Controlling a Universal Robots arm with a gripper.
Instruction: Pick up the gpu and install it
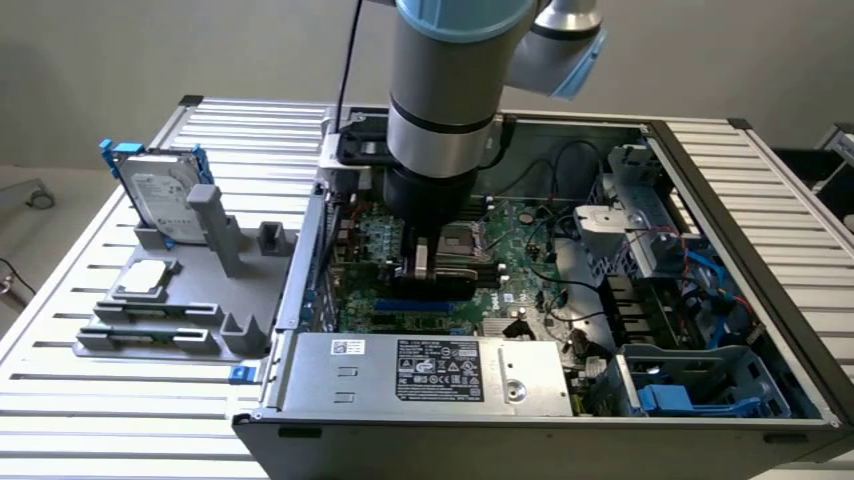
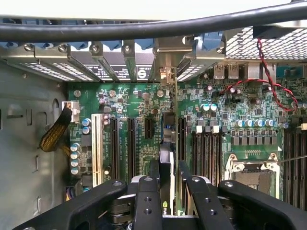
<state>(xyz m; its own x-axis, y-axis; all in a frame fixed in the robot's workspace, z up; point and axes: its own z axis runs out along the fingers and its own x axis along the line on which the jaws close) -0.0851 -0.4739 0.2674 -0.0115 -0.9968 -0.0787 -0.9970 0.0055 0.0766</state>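
The gpu (image 2: 167, 143) shows edge-on in the wrist view, a thin black card standing upright over the green motherboard (image 2: 129, 103). It runs from between my fingers (image 2: 154, 173) toward the silver bracket openings at the case's rear wall (image 2: 165, 72). My gripper (image 2: 169, 171) is shut on the card, one finger on each face. Whether the card's lower edge sits in a slot is hidden. In the exterior view the gripper (image 1: 430, 268) is low inside the open computer case (image 1: 747, 250), over the motherboard's middle, with the arm straight above it.
A black cable (image 2: 144, 28) crosses above the board. A red-black twisted wire (image 2: 268, 81) and the CPU socket (image 2: 252, 172) lie beside the card. The power supply (image 1: 427, 370) fills the case's near side. A grey fixture (image 1: 174, 300) holds a blue-framed hard drive (image 1: 160, 195).
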